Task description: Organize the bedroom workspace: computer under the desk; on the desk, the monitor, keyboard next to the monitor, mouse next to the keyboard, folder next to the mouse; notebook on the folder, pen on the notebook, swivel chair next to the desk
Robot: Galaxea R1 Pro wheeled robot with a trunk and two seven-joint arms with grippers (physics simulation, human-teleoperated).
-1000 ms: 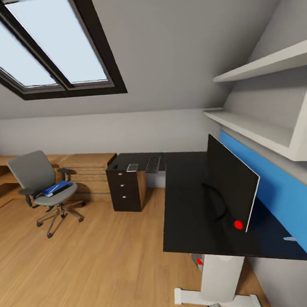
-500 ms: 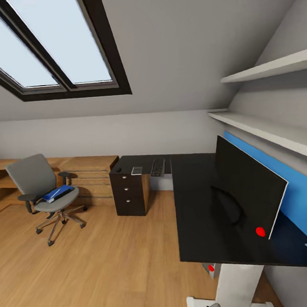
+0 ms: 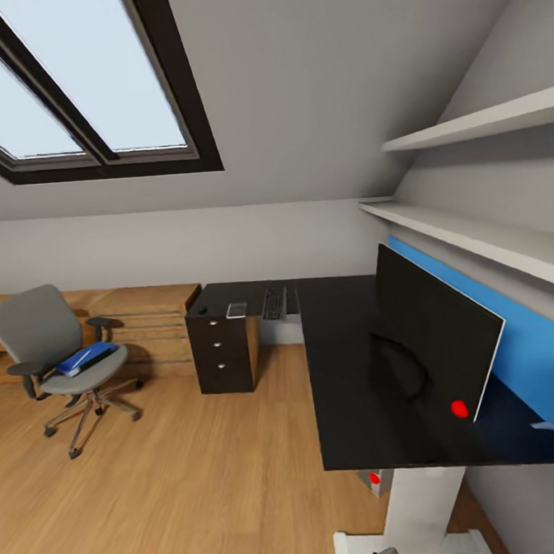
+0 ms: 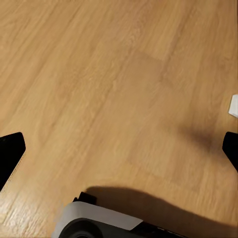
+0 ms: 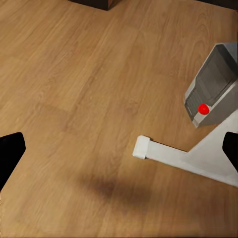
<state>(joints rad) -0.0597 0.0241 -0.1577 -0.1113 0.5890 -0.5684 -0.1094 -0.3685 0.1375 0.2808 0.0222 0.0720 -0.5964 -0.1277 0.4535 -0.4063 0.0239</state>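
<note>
- Head view takes in the bedroom's wood floor [image 3: 177,499], with the long black desk [image 3: 350,371] running from near right toward the far wall on its white pedestal.
- Monitor [image 3: 435,344] stands on the near right part of the desk, close to the blue wall panel [image 3: 530,350]; a wide swing of an arm along that edge could, I judge, knock it over.
- Swivel chair [image 3: 55,358] sits far left, well apart from the desk, and rolls on castors; pushing on it while reaching could send it drifting away.
- Computer [image 5: 210,91] stands on the floor under the desk, just beside the white foot bar [image 5: 173,153]; driving the base too near could shove it out of place.
- Folder [image 3: 86,358] lies on the chair seat, tilted slightly; being flat and thin, it may slide off if nudged rather than pinched.
- Keyboard [image 3: 274,303] rests at the far end of the desk, well apart from the monitor, just right of the dark drawer unit [image 3: 225,355].
- Notebook [image 3: 236,310] lies just left of the keyboard, and the mouse [image 3: 202,309] further left, near the desk's corner, where a careless sweep could push it off.
- Left gripper [image 4: 119,148] and right gripper [image 5: 119,148] both hang over bare floor, fingers spread wide and holding nothing.
</note>
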